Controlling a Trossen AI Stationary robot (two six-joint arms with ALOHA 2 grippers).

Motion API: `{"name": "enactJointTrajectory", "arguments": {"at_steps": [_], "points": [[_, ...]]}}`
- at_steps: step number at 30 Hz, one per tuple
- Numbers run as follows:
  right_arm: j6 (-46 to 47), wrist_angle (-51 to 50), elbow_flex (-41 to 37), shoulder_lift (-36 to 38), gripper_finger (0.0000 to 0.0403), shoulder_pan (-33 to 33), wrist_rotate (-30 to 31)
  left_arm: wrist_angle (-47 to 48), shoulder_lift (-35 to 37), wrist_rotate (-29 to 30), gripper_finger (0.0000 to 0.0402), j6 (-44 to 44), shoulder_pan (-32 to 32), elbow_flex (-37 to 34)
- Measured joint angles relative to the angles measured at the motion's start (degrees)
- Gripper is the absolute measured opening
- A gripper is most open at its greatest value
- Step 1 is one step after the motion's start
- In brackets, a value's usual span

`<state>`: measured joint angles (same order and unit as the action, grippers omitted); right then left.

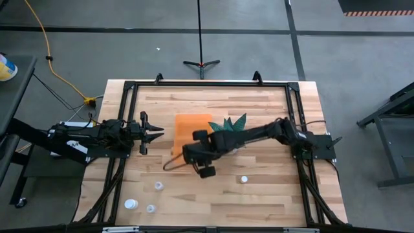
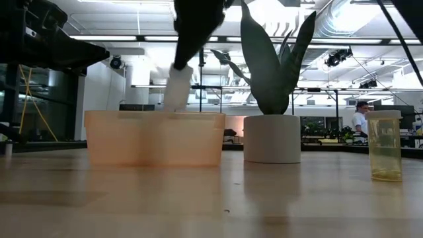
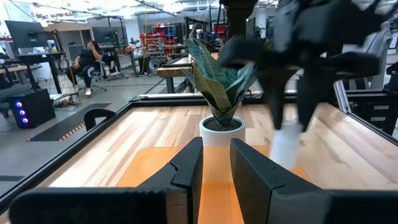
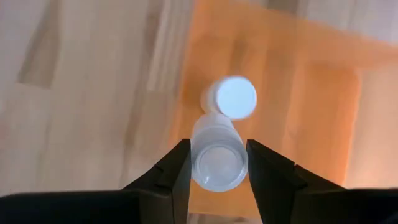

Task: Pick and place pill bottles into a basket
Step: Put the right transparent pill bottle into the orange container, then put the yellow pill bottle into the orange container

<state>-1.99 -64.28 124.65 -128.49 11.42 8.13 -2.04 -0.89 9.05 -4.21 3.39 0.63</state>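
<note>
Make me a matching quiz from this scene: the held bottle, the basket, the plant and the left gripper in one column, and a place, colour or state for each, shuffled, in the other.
Column one:
1. held bottle
2. basket
3. plant
4. left gripper

Column two:
A. stands in a white pot
B. open, holding nothing
C. orange, beside the plant
D. clamped in the right gripper, over the basket

Pairs: 1-D, 2-C, 3-A, 4-B
</note>
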Motion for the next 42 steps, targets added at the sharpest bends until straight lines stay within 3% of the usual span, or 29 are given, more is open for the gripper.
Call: {"name": "enactJointTrajectory", "arguments": {"at_steps": [12, 17, 23, 28, 35, 39, 42], "points": [[-0.42, 5.71, -9.81, -0.02, 0.0129, -5.43, -11.34, -0.02, 0.0, -0.01, 0.0117, 0.0, 0.01, 0.01], [-0.59, 7.2, -12.6, 0.0, 0.0139, -5.42, -12.89, -0.02, 0.01, -0.01, 0.0117, 0.0, 0.01, 0.0], [0.36, 8.75, -13.09, 0.0, 0.0179, -5.45, -12.6, -0.01, 0.01, -0.01, 0.0117, 0.01, 0.0, 0.0], [0.38, 7.38, -10.48, 0.0, 0.0202, -5.52, -12.49, 0.0, 0.0, -0.01, 0.0117, 0.0, 0.0, -0.01], [6.52, -4.51, -1.62, 0.0, 0.0202, -5.44, -13.17, 0.0, 0.02, -0.01, 0.0117, 0.0, -0.01, 0.01], [7.47, -4.52, 1.86, 0.0, 0.0197, -1.98, -17.32, 0.0, 0.01, -0.01, 0.0117, 0.0, 0.0, 0.0], [6.83, -4.61, 4.01, 0.0, 0.0192, 2.32, -17.06, 0.0, 0.0, -0.01, 0.0117, 0.0, -0.01, -0.01]]}}
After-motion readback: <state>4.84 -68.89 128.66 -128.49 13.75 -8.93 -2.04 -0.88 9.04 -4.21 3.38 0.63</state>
